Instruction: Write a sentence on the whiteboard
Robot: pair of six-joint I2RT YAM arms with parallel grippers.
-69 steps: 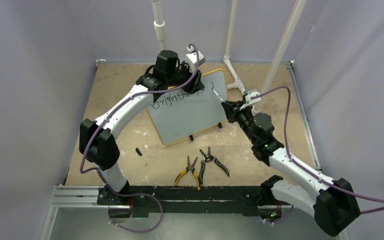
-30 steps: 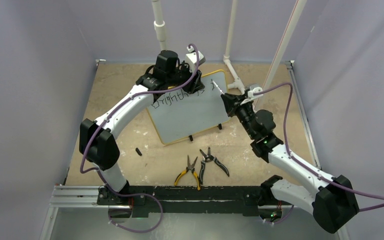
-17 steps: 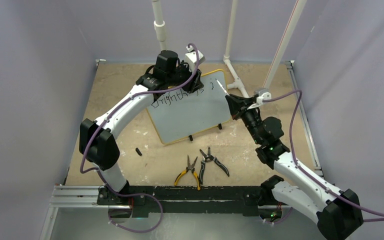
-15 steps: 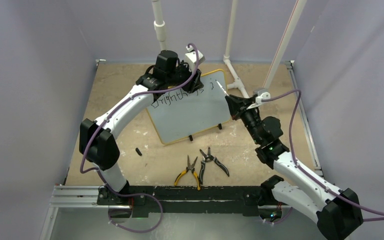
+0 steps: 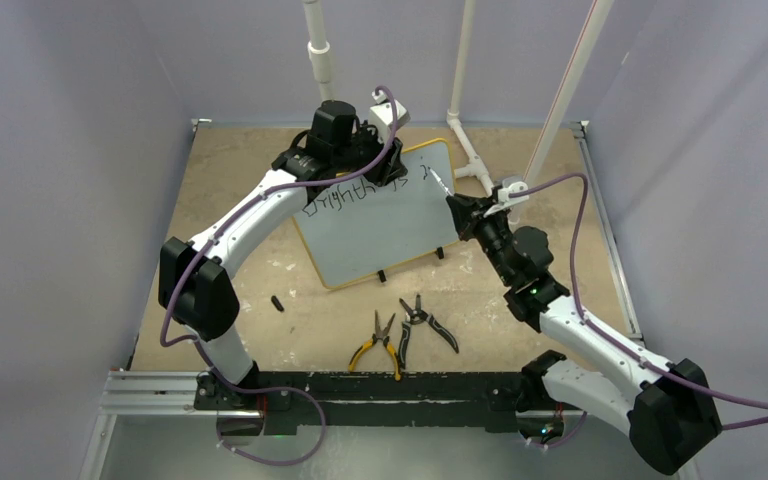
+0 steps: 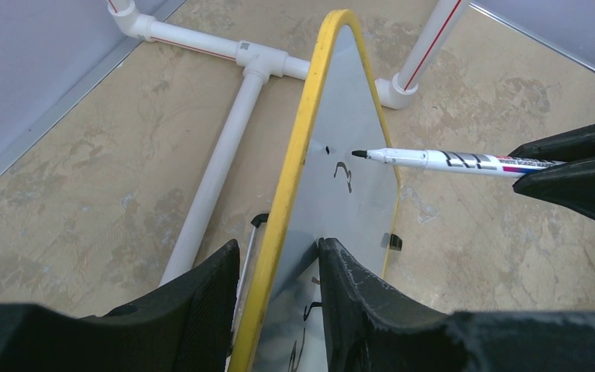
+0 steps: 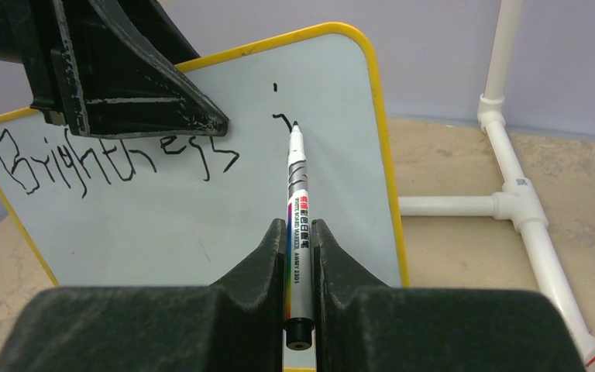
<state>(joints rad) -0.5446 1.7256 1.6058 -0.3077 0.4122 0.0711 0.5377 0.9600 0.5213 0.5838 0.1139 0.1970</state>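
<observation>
The whiteboard (image 5: 380, 230) stands tilted on its black feet at mid-table. My left gripper (image 5: 385, 168) is shut on its yellow top rim (image 6: 294, 163), one finger on each face. The sentence (image 7: 116, 155) reads "Brightness" in black, with a small "i"-like mark (image 7: 279, 108) after it. My right gripper (image 7: 300, 225) is shut on a white marker (image 7: 298, 178), also seen from above (image 5: 438, 182). Its uncapped black tip is at the lower stroke of that mark. In the left wrist view the marker (image 6: 449, 160) points at the board face (image 6: 356, 116).
Yellow-handled pliers (image 5: 375, 345) and black-handled pliers (image 5: 428, 322) lie in front of the board. A small black cap (image 5: 276, 302) lies left of them. A white pipe frame (image 5: 470, 150) stands behind and right of the board, close to the right arm.
A small "i"-like mark was already there after "Brightness". My right arm swung out to the right and came back, with the marker tip now at that mark. The left arm has not moved.
</observation>
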